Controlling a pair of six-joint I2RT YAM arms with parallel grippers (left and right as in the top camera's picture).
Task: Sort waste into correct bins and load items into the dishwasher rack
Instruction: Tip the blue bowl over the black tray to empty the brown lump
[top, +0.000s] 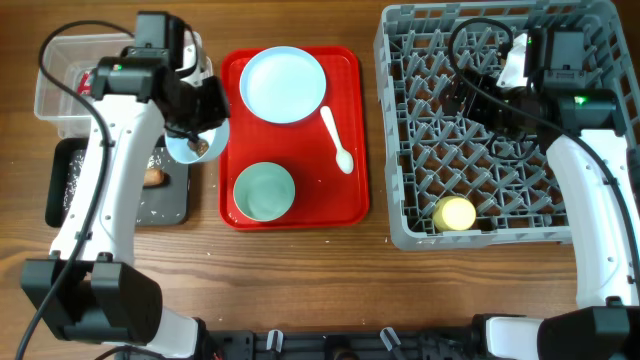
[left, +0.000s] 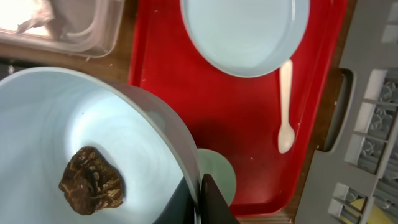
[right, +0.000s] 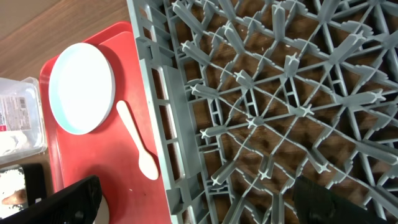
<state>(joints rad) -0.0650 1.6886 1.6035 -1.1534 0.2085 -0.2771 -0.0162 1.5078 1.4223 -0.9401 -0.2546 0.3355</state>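
My left gripper (left: 199, 198) is pinching the rim of a small pale blue bowl (left: 68, 118), with one finger (left: 214, 202) inside the rim at the lower edge of the wrist view. A dark brown lump (left: 92, 181) sits in the bowl. From overhead, the bowl hangs over the far right corner of the black tray (top: 70, 190), just beside the left edge of the red serving tray (top: 350, 190). White grains and an orange-brown sausage-like piece (top: 155, 177) lie in the black tray. Behind it stands the clear tub (top: 55, 95) with crumpled white paper (left: 37, 15) inside.

On the red tray I see the round plate (top: 283, 85), the white plastic spoon (top: 337, 140) and a pale green bowl (top: 264, 191), all apart from each other.

My right gripper (right: 205, 205) hangs over the dishwasher rack (top: 400, 150) with its fingers (right: 68, 202) spread wide and nothing between them. A yellow cup (top: 456, 213) lies in the rack near its front edge.
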